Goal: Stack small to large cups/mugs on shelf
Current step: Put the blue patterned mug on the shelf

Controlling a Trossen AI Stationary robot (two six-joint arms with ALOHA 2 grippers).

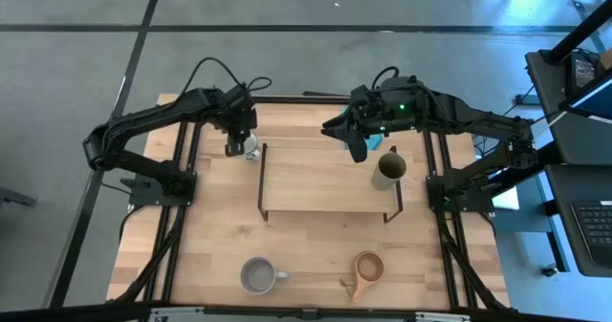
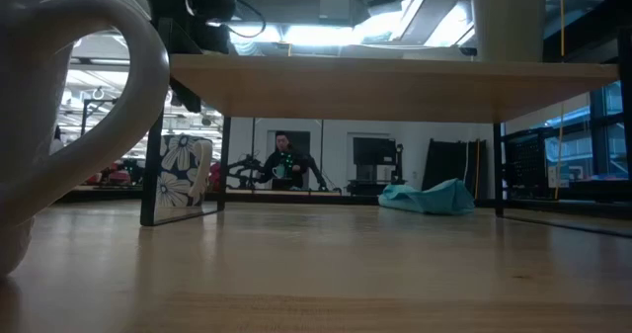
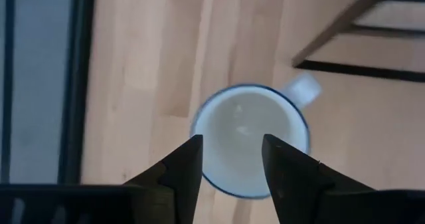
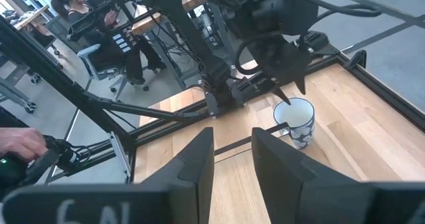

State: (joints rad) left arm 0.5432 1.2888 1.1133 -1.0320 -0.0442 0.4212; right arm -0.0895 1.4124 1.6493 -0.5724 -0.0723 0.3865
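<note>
While only one cup stood on the shelf, three waited.

I had the left gripper spread above the white blue-rimmed mug upper left; the right gripper, part-open and empty, hovered near the olive-green cup on the light-wood shelf; the grey handled mug and brown wooden cup sat bottom centre.

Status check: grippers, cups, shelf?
Left gripper open above white blue-rimmed mug beside light-wood shelf. Right gripper idle. Olive-green cup on shelf.

A teal cloth lay crumpled at the worktop's far edge, seen in the low view. 1 seated person showed beyond the worktop, past the gripper's reach, beside grey floor.
</note>
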